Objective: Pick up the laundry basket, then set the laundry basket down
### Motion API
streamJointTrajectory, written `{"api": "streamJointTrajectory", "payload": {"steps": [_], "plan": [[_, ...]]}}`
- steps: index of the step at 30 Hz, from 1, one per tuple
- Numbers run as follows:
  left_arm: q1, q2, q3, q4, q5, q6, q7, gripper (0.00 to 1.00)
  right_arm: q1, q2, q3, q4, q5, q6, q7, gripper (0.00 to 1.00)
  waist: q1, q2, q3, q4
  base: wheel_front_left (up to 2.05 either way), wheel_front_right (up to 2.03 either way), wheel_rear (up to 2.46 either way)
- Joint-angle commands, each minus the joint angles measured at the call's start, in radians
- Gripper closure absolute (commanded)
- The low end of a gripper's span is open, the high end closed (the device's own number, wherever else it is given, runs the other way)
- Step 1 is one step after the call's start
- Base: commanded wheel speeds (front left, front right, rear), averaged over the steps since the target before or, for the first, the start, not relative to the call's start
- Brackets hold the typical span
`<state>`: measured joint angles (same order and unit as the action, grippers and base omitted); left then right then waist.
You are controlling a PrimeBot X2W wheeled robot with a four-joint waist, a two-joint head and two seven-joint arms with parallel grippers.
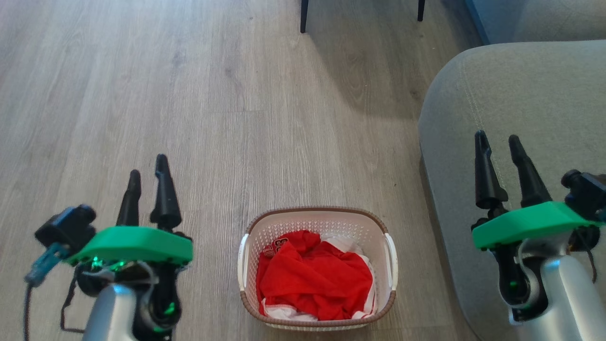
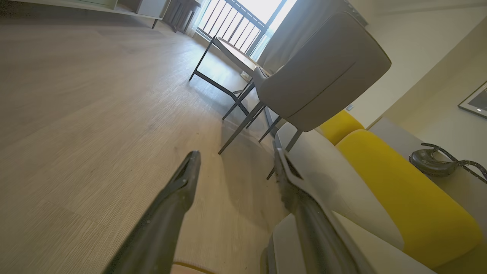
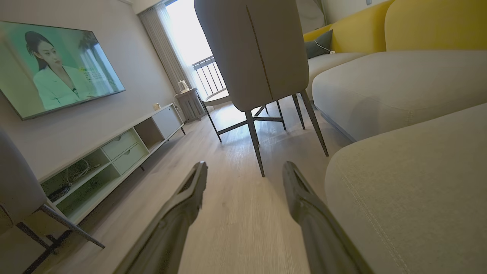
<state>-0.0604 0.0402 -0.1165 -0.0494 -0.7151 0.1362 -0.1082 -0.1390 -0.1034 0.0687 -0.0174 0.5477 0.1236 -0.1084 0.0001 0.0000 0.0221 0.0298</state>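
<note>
The laundry basket (image 1: 318, 222), cream-white and perforated with a brown rim and white side handles, stands on the wood floor low in the middle of the head view, with red and white clothes (image 1: 312, 279) inside. My left gripper (image 1: 148, 166) hangs open well to the basket's left, holding nothing. My right gripper (image 1: 498, 139) is open to the basket's right, over the grey sofa. Each wrist view shows its own two fingers spread, left gripper (image 2: 236, 159) and right gripper (image 3: 245, 167), with only floor and furniture beyond.
A grey sofa (image 1: 521, 118) fills the right side, close to the basket. Dark chair legs (image 1: 304, 16) stand at the far top. A grey chair (image 3: 253, 53), a TV cabinet (image 3: 114, 152) and yellow cushions (image 2: 399, 190) stand further off.
</note>
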Motion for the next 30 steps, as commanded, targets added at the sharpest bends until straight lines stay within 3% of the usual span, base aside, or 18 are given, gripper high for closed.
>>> {"api": "streamJointTrajectory", "payload": {"steps": [1,8,18,19,26,30], "plan": [[-0.06,0.008,0.001,-0.049,0.051,0.017,-0.016,0.0,-0.055,-0.015,0.013,-0.047,-0.044,0.004,-0.016,0.0,0.0,0.0,0.0,0.0,0.0,0.0,0.0],[-0.076,0.028,-0.115,-0.026,0.25,0.074,-0.036,0.0,-0.054,-0.005,0.02,-0.028,-0.192,0.005,-0.036,0.0,0.0,0.0,-0.002,-0.001,0.0,0.0,0.0],[-0.153,0.14,-0.374,0.002,0.424,0.271,-0.065,0.0,-0.046,0.001,0.038,-0.028,-0.318,0.005,-0.065,0.0,0.0,0.0,-0.002,-0.006,0.0,0.0,0.0],[-0.153,0.14,-0.374,0.002,0.424,0.271,-0.065,0.0,-0.046,0.001,0.038,-0.028,-0.318,0.005,-0.065,0.0,0.0,0.0,-0.002,-0.006,0.0,0.0,0.0],[-0.212,0.191,-0.521,-0.006,0.475,0.42,-0.086,0.0,-0.048,-0.014,0.084,-0.014,-0.383,0.006,-0.086,0.0,0.0,0.0,-0.001,-0.011,0.0,0.0,0.0],[-0.218,0.184,-0.518,-0.042,0.452,0.469,-0.098,0.0,-0.05,-0.008,0.077,-0.022,-0.416,0.006,-0.098,0.0,0.0,0.0,0.001,-0.009,0.0,0.0,0.0]]}}
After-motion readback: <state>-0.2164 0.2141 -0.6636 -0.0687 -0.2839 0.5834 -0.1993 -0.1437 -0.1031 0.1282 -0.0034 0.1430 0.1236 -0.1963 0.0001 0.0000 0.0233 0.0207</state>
